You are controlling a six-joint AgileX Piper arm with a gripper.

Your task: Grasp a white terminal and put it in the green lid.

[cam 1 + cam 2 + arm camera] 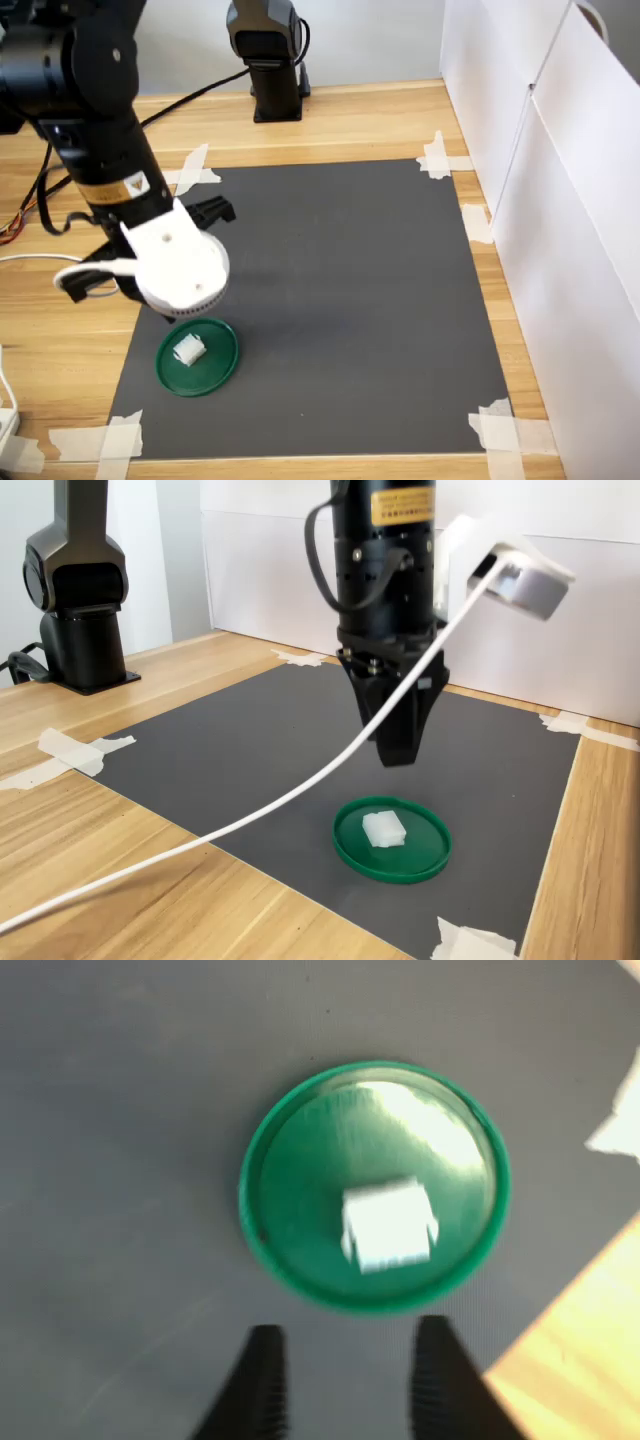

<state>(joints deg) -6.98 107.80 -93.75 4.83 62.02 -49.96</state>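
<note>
Terminal (384, 828): lying inside the lid (425, 863).
Fingers (268, 1380): apart, empty, above the lid.
Left: nothing apparent.

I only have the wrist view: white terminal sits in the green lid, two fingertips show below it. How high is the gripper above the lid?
Observer: In the second exterior view the gripper hangs clear above the green lid, with open air between the tips and the rim.
Operator: Is anything else on the mat near it?
Observer: No. In the first exterior view the dark mat carries only the lid and the white terminal; the lid lies near the mat's corner at the first exterior view's lower left.
Operator: Any cable in the way?
Observer: A white cable sweeps from the wrist camera down across the second exterior view's left, passing to the left of the lid, not visibly touching it.
</note>
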